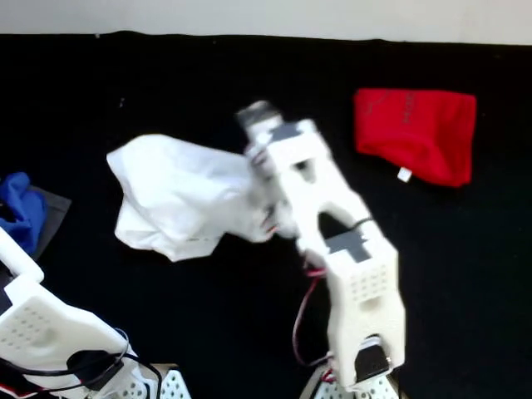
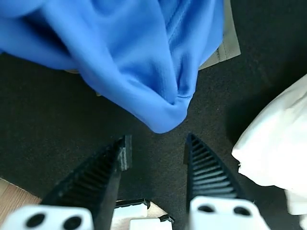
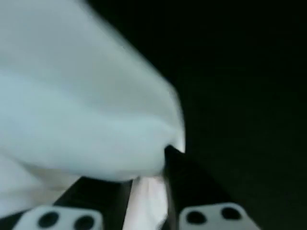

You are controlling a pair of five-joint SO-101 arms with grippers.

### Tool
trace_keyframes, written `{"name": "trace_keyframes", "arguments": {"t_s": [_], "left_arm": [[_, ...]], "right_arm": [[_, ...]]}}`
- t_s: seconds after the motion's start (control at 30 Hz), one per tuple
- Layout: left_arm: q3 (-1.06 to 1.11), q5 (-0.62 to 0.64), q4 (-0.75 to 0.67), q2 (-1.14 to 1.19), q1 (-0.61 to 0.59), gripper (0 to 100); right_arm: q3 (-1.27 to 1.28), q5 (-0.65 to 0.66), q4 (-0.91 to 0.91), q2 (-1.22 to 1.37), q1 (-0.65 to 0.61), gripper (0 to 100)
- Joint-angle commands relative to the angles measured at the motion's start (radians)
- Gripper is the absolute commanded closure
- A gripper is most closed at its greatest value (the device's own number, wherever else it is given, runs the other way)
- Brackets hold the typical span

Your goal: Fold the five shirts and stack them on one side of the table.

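Note:
A crumpled white shirt lies mid-table on the black cloth. The right arm stretches over it and its gripper is at the shirt's right edge. In the right wrist view the white shirt drapes over the dark fingers, and the gripper is shut on a fold of it. A blue shirt sits bunched at the table's left edge. In the left wrist view my left gripper stands open just short of the blue shirt, holding nothing. A folded red shirt lies at the far right.
The black cloth covers the table, with bare room at the front right and along the back. A grey shirt edge peeks from under the blue one. The left arm's white base occupies the front left corner.

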Motion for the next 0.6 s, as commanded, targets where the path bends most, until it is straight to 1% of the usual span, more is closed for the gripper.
{"name": "trace_keyframes", "arguments": {"t_s": [0.0,0.13,0.2,0.3,0.33,0.4,0.47,0.5,0.57], "left_arm": [[-0.028,0.000,0.012,-0.005,0.056,82],[0.024,0.003,0.014,-0.005,0.182,82],[0.107,0.012,0.014,-0.005,0.268,82],[0.272,0.069,0.014,-0.007,0.404,82],[0.320,0.075,0.012,-0.007,0.455,82],[0.389,0.078,0.011,-0.007,0.559,82],[0.409,0.081,0.002,-0.007,0.654,82],[0.412,0.092,-0.023,-0.007,0.693,82],[0.414,0.146,-0.072,-0.004,0.751,81]], "right_arm": [[-0.211,-0.006,0.134,-0.013,0.114,99.3],[-0.387,-0.005,0.280,-0.012,0.133,99.3],[-0.489,-0.005,0.334,-0.012,0.133,99.3],[-0.621,-0.005,0.377,-0.007,0.147,97.4],[-0.648,-0.005,0.387,-0.007,0.150,94.3],[-0.667,-0.005,0.400,-0.005,0.150,84.6],[-0.667,-0.005,0.401,-0.005,0.150,75.2],[-0.670,-0.005,0.401,-0.007,0.150,72.6],[-0.676,-0.005,0.401,-0.008,0.150,72.1]]}}
